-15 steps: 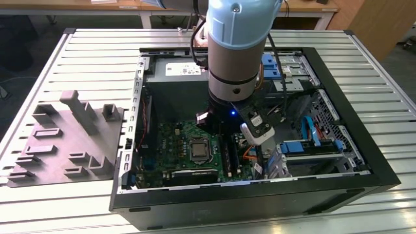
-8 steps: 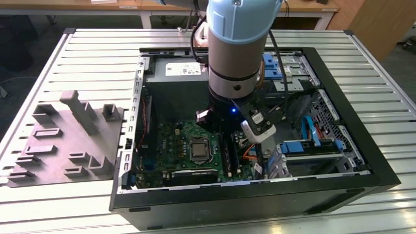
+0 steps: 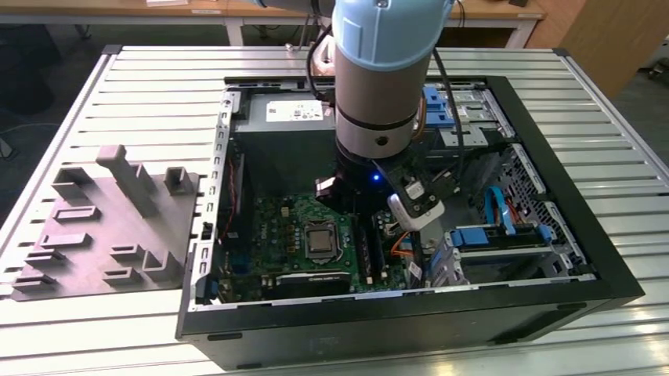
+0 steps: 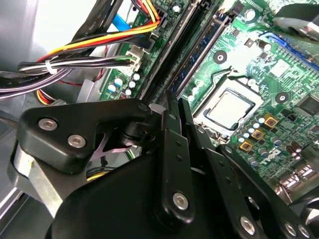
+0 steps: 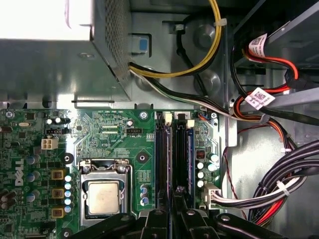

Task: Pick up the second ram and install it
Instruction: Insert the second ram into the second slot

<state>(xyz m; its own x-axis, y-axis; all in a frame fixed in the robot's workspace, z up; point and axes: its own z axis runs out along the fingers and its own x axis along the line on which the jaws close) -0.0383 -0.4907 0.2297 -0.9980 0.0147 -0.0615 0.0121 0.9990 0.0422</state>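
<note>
While the gripper [image 5: 172, 221], nearly closed with any hold hidden, hung over the slots [image 5: 160, 159], insertion seemingly required straight downward pressure.

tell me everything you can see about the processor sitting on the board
The processor is a square chip with a flat, dull silver metal lid. The lid is bare, with no cooler on it. It lies flat in its socket on the green motherboard, and a thin metal retention frame sits closed around its edges. Small gold square parts stand in a column along one side, and the long black memory slots run along the opposite side. Both wrist views show it.
</note>
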